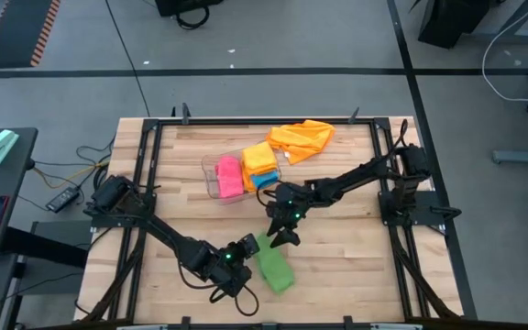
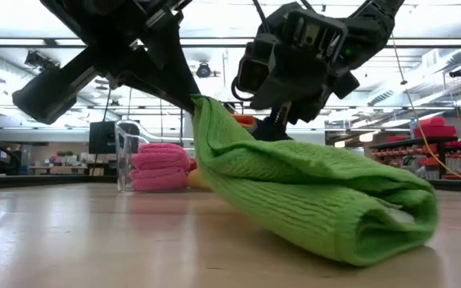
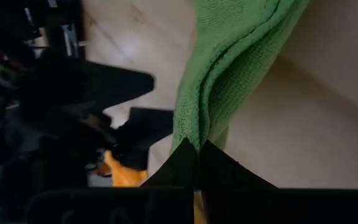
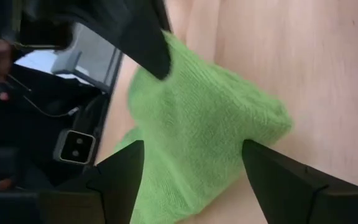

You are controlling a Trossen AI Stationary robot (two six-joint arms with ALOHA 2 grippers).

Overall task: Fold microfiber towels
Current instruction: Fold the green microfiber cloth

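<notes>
A folded green microfiber towel [image 1: 276, 269] lies near the table's front middle, and its far end is raised off the wood [image 2: 214, 120]. My left gripper [image 1: 246, 251] is shut on that raised end. My right gripper [image 1: 284, 231] hovers open just beyond the towel's far end. In the right wrist view its two fingers [image 4: 120, 177] stand apart with the green towel [image 4: 197, 130] ahead of them, touching nothing. Pink [image 1: 229, 176], orange [image 1: 260, 158] and blue [image 1: 266, 179] towels sit in the clear bin [image 1: 211, 165]. My left gripper pinches the green towel's raised far end [image 3: 194, 134] between its two shut fingers, at their tips, over several stacked layers. The fingers come slanting down from the table's near left. The towel slopes down from the hold, and its folded near end [image 2: 374, 232] rests on the table.
A loose orange-yellow towel [image 1: 302, 137] lies crumpled at the far side, right of the bin. Bare wood [image 1: 356, 266] stretches right of the green towel. Metal frame rails [image 1: 145, 183] run along the table's sides.
</notes>
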